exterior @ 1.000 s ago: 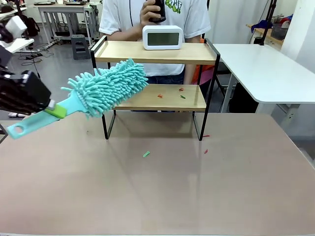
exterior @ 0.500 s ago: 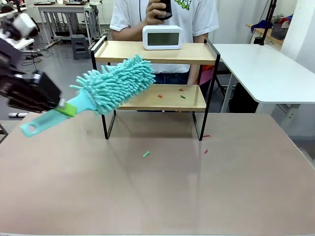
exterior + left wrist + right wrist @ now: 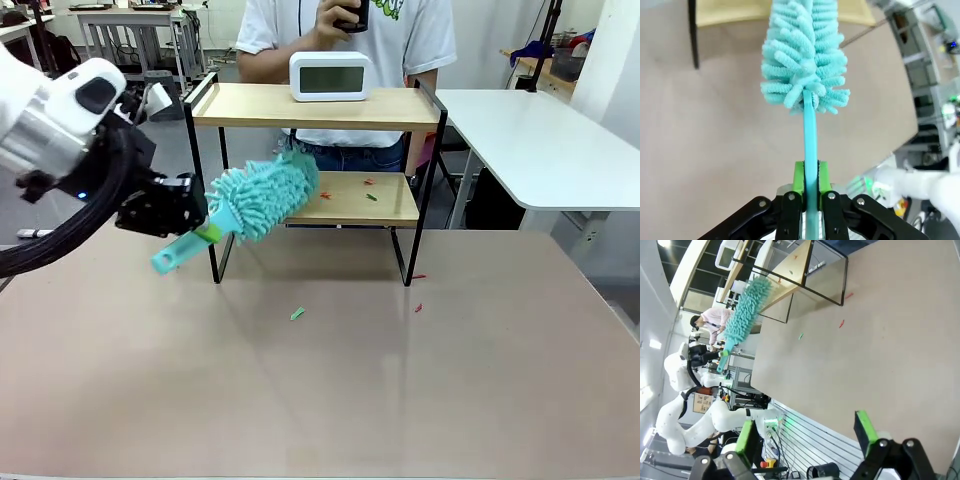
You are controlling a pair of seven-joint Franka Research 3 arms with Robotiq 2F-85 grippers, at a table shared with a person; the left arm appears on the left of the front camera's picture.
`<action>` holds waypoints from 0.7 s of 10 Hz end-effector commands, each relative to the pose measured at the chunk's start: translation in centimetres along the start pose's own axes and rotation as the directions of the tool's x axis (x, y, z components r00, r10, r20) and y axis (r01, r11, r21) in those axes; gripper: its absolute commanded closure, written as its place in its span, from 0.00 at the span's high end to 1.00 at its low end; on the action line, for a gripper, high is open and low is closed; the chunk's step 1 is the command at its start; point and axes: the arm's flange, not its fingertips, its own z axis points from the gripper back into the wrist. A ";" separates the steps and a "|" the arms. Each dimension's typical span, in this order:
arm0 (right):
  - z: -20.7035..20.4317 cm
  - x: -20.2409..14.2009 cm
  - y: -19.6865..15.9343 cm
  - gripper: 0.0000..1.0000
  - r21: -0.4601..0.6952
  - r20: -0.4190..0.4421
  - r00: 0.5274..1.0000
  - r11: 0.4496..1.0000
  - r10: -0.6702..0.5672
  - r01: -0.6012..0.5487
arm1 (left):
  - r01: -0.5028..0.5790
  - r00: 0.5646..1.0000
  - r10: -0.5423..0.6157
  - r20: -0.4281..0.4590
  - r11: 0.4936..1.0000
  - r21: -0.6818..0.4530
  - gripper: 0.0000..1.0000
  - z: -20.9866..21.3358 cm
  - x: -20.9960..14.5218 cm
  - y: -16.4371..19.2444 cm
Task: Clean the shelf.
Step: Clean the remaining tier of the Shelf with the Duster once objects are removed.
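Moved since a second ago: left gripper [image 3: 205, 230] has swung in toward the shelf [image 3: 330, 108], bringing the teal duster [image 3: 265, 195] down to the left end of the lower board [image 3: 350, 208]. Duster head hides that end of the board, so contact cannot be confirmed. Person's hand [image 3: 335, 20] is cut off at the top edge.

Left gripper is clamped on the duster handle. Right gripper [image 3: 805, 427] has its jaws apart and holds nothing.

Shelf stands at the far middle of the table [image 3: 320, 400], at 2 o'clock from the left gripper. Its long axis runs 9 to 3 o'clock, with the open front facing 6 o'clock.
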 end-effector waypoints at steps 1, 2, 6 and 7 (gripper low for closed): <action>0.0 0.3 0.2 1.00 0.017 0.021 0.999 1.000 0.025 -0.026 | -0.033 0.996 0.033 0.084 0.999 -0.010 0.12 -1.8 2.5 -0.8; 0.0 0.3 0.2 1.00 0.017 0.021 0.999 1.000 0.025 -0.026 | -0.051 0.995 0.049 0.087 0.999 0.018 0.12 -3.1 3.2 -0.5; 0.0 0.3 0.2 1.00 0.017 0.021 0.999 1.000 0.025 -0.026 | -0.117 0.975 0.091 0.203 0.986 0.118 0.12 -7.4 5.8 -0.3; 0.0 0.3 0.2 1.00 0.017 0.021 0.999 1.000 0.025 -0.026 | -0.100 0.977 0.070 0.201 0.985 0.143 0.12 -8.6 5.9 -0.9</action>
